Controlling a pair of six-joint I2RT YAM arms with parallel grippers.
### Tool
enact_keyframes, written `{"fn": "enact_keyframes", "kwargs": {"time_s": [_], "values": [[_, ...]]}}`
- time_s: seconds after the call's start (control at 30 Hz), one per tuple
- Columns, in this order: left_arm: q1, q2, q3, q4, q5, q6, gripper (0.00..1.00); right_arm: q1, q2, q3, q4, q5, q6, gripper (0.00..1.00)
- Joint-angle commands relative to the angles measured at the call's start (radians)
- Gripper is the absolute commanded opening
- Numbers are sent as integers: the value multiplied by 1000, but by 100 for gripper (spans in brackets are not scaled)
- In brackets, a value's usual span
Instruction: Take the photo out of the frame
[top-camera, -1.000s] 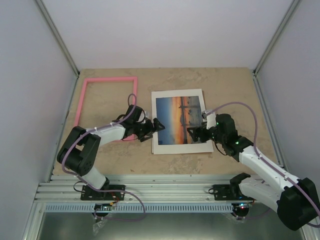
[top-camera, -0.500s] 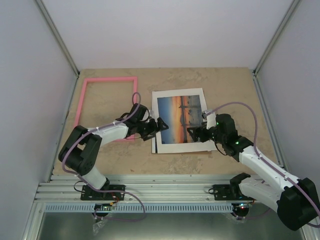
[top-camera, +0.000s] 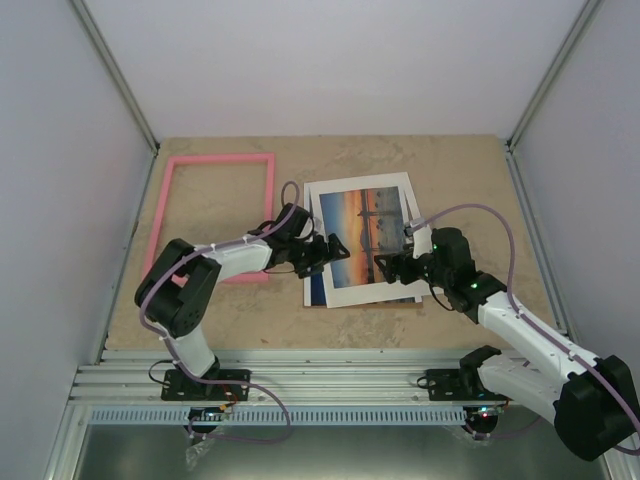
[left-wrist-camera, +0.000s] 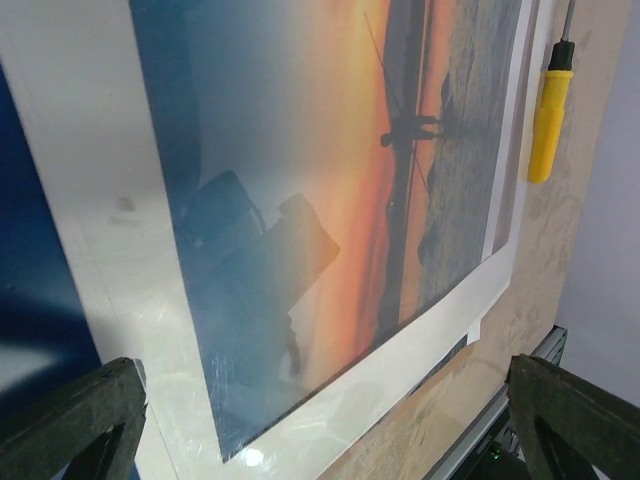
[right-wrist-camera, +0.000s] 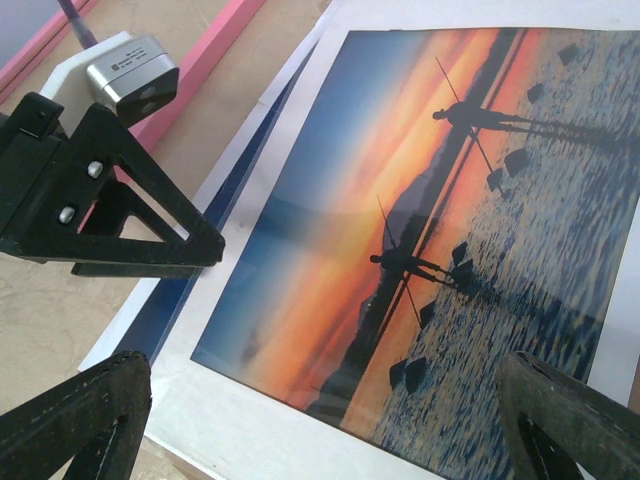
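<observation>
Currently the rectangular paper photo (top-camera: 362, 222) of an orange sunset over blue water lies flat in the middle of the beige stone-look table (top-camera: 460, 180). It's already out of the thin pink rectangular frame (top-camera: 220, 158), which lies empty toward the left rear corner, just beside the stack.

Photo sits under a white mat border (top-camera: 365, 293). Top surface is glossy with reflections all over. Could be a clear pane, can't confirm. Mat sits skewed on a dark blue layer (top-camera: 316, 290) that peeks out along its left edge.

Left gripper (top-camera: 338, 248): jaws spread wide, nothing held, low over the stack's left edge. Right gripper (top-camera: 385, 266): jaws also wide, empty, over the near-right part of the photo.

Step in hand, my read: separate the print from mat and underlayers.
- Work the left edge, where the layers are offset and a lip shows.
- Pin the blue layer with one gripper, slide the top sheet off sideways with the other, low force.
- Don't pinch across the print face, it will crease.
- Gloss will slip, so push on the mat, not the image.
- Mind the yellow-handled tool (left-wrist-camera: 548, 120), screwdriver-like, on the table just beside one mat edge.

Text: none readable. No brand, label or caption on photo, mat or frame.
</observation>
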Motion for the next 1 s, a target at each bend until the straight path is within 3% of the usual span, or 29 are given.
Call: {"fn": "enact_keyframes", "kwargs": {"time_s": [0.0,0.2,0.4,0.77,0.97], "values": [[-20,31,43,1,-7,-6,100,-2,2,-6,10,7,7,95],[-32,42,73,-16,-9,-8,100,-2,4,-4,4,12,13,94],[-29,-65,66,-133,-124,38,100,0,10,14,-22,1,10,94],[32,-269,-125,-283,-127,60,100,50,40,12,-10,-10,41,94],[32,-326,-208,-267,-88,45,100,80,67,9,10,-3,54,94]]}}
